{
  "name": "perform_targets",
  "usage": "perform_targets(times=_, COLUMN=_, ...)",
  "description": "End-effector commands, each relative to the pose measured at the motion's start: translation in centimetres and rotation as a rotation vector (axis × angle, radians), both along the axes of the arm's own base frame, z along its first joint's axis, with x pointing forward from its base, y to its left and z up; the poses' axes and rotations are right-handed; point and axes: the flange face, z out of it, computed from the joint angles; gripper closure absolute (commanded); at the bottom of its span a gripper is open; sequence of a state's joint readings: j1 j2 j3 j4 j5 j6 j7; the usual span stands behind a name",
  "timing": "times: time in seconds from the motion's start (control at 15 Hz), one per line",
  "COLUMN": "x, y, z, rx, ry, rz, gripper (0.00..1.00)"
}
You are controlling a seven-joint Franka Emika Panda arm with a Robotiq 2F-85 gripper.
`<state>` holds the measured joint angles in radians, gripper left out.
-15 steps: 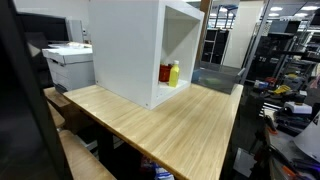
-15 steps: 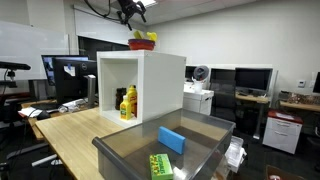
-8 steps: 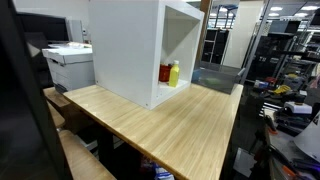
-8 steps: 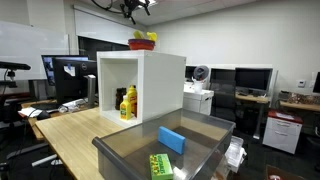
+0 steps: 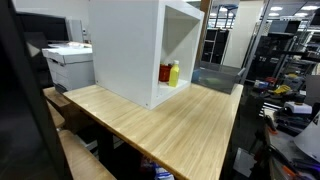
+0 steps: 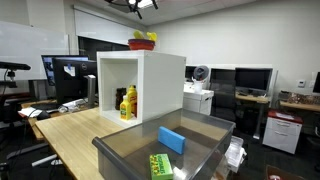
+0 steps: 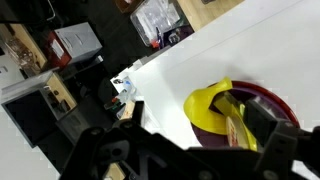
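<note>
A dark red bowl (image 6: 143, 43) with yellow items in it stands on top of a white open-front cabinet (image 6: 160, 80). My gripper (image 6: 140, 5) hangs high above the bowl, at the top edge of an exterior view. In the wrist view the bowl (image 7: 272, 101) and its yellow contents (image 7: 208, 106) lie below on the white cabinet top, seen between my spread dark fingers; the gripper (image 7: 190, 142) is open and empty. Inside the cabinet stand a yellow bottle and a red one, seen in both exterior views (image 5: 172, 73) (image 6: 128, 103).
A clear plastic bin (image 6: 205, 130) at the table's near end holds a blue block (image 6: 172, 139) and a green packet (image 6: 160, 165). The cabinet stands on a wooden table (image 5: 170, 125). A printer (image 5: 68, 62), monitors and office furniture surround the table.
My gripper has risen further above the bowl and now sits at the very top of the exterior view. Nothing else has moved.
</note>
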<state>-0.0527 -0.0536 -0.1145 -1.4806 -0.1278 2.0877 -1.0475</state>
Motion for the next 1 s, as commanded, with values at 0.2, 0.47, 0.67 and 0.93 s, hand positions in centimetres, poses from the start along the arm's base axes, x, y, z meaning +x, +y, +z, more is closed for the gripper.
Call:
perform_targets(times=0.2, x=-1.2, y=-4.7, z=1.2, rx=0.032, ry=-0.001, rz=-0.102, gripper=0.0)
perform_targets(times=0.47, x=-2.0, y=-7.8, z=0.5, rx=0.041, ry=0.011, rz=-0.16, gripper=0.0)
perform_targets(times=0.67, x=-2.1, y=-9.5, z=-0.8, rx=0.052, ry=0.021, rz=-0.2, gripper=0.0)
perform_targets(times=0.93, x=-2.0, y=-12.8, z=-3.6, rx=0.064, ry=0.053, rz=-0.283, gripper=0.0)
